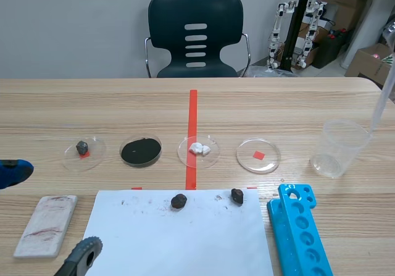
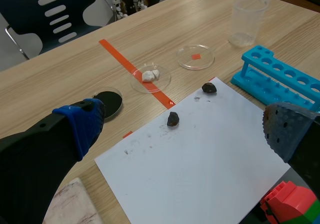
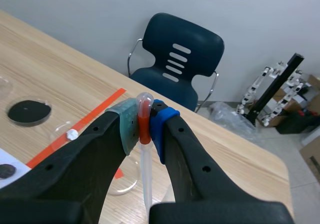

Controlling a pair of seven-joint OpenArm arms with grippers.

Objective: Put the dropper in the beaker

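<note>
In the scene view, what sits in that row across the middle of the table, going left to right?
First the stone dish → black powder dish → white lumps dish → empty dish → beaker.

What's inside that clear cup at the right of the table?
The beaker looks empty; its bottom shows clear. The dropper, clamped in the right gripper, slants down toward its rim; whether the tip dips inside cannot be seen.
</note>
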